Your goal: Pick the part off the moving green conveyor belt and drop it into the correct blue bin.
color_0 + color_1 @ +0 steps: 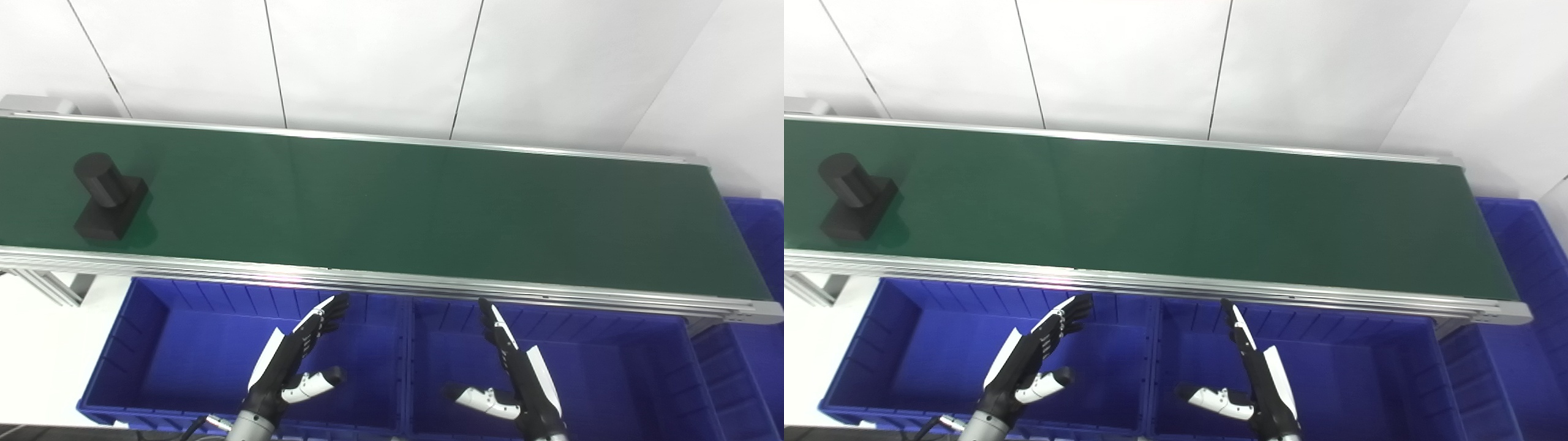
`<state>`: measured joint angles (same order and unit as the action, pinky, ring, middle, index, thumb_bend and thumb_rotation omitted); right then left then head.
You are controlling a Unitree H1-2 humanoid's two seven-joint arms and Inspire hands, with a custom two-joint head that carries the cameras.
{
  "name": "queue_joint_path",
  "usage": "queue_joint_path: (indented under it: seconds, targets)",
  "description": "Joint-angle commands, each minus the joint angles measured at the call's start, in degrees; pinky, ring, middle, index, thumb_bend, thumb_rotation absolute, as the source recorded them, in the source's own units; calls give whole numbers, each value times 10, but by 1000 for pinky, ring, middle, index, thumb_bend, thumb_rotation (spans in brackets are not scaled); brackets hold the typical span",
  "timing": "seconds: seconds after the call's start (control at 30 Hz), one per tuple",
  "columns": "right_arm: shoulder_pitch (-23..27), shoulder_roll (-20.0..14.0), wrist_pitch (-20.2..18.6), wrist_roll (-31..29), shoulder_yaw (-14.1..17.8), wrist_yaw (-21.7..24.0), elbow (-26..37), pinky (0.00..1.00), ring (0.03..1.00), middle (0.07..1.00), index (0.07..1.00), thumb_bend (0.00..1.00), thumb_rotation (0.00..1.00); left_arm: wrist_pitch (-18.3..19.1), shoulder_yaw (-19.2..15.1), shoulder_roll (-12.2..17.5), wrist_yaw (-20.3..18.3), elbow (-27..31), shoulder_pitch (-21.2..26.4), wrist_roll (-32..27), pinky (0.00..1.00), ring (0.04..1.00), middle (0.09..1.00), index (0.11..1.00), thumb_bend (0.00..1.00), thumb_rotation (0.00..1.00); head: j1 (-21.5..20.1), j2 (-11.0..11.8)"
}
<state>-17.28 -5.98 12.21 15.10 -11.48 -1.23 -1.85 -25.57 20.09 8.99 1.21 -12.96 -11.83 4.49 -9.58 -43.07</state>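
Left eye view: a black part (109, 196) rides the green conveyor belt (392, 208) at nine o'clock. At six o'clock, left hand (294, 361) and right hand (517, 376) hover empty, fingers spread, over blue bins (147, 343).

Left hand (294, 361) spread and empty, right hand (514, 373) likewise, palms facing each other

This looks like a factory sorting cell or robotics test lab: a long green conveyor belt (392, 202) in an aluminium frame (367, 283) runs left to right, ribbed blue plastic bins (141, 343) sit along its near side, and plain white panel walls (367, 61) stand behind
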Motion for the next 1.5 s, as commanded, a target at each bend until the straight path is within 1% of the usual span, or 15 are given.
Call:
queue_joint_path:
  seconds: [0.0,0.17,0.27,0.4,0.5,0.77,0.93,1.13,1.27,1.3,1.33,1.37,1.4,1.43,1.47]
  targets:
    - [-4,2,22,-7,3,-1,17,932,976,987,980,864,976,-14,-1,-4,7,14,8,1,862,890,894,880,822,878,0,0]
    - [-4,5,26,-29,5,5,14,952,981,984,977,819,1000,-13,-5,-8,0,13,9,-9,852,889,894,878,838,884,0,1]
    - [-3,5,25,-30,5,3,11,962,983,981,972,807,1000,-13,-4,-7,-1,12,11,-8,853,887,894,880,815,883,0,2]
    - [-3,5,22,-30,5,4,11,965,983,979,969,805,1000,-14,-3,-7,1,12,10,-4,854,888,896,880,825,876,0,3]
    - [-3,4,21,-30,4,5,9,971,984,979,972,783,1000,-14,-3,-7,0,11,10,-5,852,890,900,882,826,872,1,4]
    - [-1,4,14,-35,3,9,8,959,981,983,972,771,1000,-13,-5,-8,-3,5,13,-11,850,887,896,878,818,848,2,5]
    - [0,7,19,-36,4,7,4,933,969,978,967,768,1000,-13,-7,-9,-1,2,13,-10,845,883,892,875,819,846,1,6]
    - [0,8,21,-37,4,7,1,952,978,980,968,770,1000,-13,-7,-9,-1,4,12,-9,842,882,893,878,821,850,2,7]
    - [1,8,24,-42,4,9,-1,935,971,980,970,769,1000,-13,-8,-9,-4,4,11,-10,850,886,895,879,819,849,3,12]
    - [0,8,26,-43,4,9,-3,933,971,982,971,762,1000,-13,-7,-9,-3,2,11,-10,851,887,895,876,812,846,9,22]
    - [0,7,27,-44,4,9,-4,933,971,983,971,760,1000,-14,-6,-9,-2,0,11,-10,852,887,895,875,809,844,9,22]
    - [-1,7,30,-45,3,9,-6,932,971,983,971,758,1000,-14,-5,-9,3,-2,10,-5,852,887,895,875,807,843,18,30]
    - [-2,7,32,-46,3,9,-7,928,970,984,971,749,998,-14,-3,-9,7,-4,9,-2,847,884,891,872,813,852,18,30]
    - [-2,6,36,-47,3,8,-10,926,969,984,971,744,996,-14,1,-8,16,-7,9,4,845,882,890,870,817,857,29,40]
    - [-2,5,44,-46,4,6,-15,903,956,977,969,737,988,-14,3,-10,23,-11,9,8,831,872,881,866,807,861,44,52]
